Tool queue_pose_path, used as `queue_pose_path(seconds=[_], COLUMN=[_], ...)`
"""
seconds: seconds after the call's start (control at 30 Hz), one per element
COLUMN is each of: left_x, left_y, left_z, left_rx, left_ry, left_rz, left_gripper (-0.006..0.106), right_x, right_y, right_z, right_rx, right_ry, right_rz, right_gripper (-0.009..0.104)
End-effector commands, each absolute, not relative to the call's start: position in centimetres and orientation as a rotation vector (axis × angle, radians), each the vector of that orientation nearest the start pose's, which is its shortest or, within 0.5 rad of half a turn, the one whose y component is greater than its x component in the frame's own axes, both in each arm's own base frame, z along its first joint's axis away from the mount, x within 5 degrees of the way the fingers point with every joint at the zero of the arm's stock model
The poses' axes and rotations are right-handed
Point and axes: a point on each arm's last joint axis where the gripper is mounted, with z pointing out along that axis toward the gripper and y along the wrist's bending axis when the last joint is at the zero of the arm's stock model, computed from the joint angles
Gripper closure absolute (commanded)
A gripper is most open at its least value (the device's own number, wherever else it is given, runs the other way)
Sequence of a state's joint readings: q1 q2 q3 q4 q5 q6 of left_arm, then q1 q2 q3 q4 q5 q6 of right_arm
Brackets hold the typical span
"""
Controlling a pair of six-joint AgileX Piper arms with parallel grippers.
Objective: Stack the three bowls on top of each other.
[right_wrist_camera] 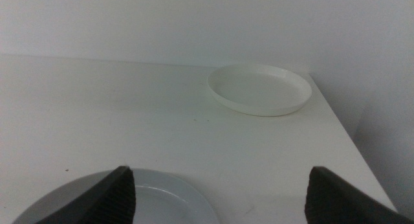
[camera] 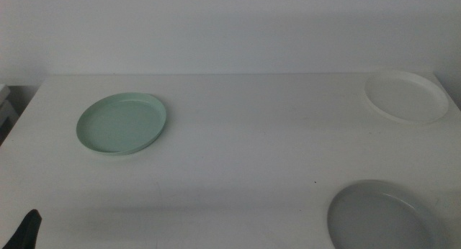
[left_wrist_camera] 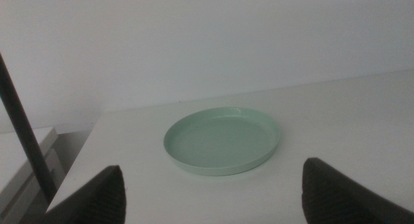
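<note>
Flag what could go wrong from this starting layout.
The white bowl sits close to the table's far right corner, so a nudge could push it off. The mint green bowl lies far from the grey bowl, demanding a long carry. All three rims are low, so either open gripper may slip.

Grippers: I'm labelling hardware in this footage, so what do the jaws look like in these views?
The left gripper and right gripper each show two dark, nearly black, matte jaws, wedge-shaped with slanted inner edges. No markings or cables show. In the middle view, only a dark tip of the left one appears.
</note>
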State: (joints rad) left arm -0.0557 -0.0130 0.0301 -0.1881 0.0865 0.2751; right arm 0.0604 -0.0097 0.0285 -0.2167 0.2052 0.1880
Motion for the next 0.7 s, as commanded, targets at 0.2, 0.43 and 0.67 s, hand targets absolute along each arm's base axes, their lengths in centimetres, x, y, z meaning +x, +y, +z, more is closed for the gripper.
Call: queue_pose_path(seconds=[0.2,0.43,0.67], left_x=[5.6,5.6,5.6], left_y=[-0.3,-0.3,-0.3], left_z=[20.1,20.1,20.1], left_rx=[0.102,0.102,0.102], left_ry=[1.505,1.505,1.505], left_rz=[0.014,0.014,0.014], left_gripper=[0.010,0.010,0.010], right_x=[5.3,6.1,8.2], right_y=[0.0,-0.1,0.3], right_z=[21.8,25.9,29.6], right_rx=[0.033,0.055,0.090], right_ry=[1.688,1.821,2.028], right_rz=[0.062,0.048,0.108], right_gripper=[-0.001,-0.001,-0.001])
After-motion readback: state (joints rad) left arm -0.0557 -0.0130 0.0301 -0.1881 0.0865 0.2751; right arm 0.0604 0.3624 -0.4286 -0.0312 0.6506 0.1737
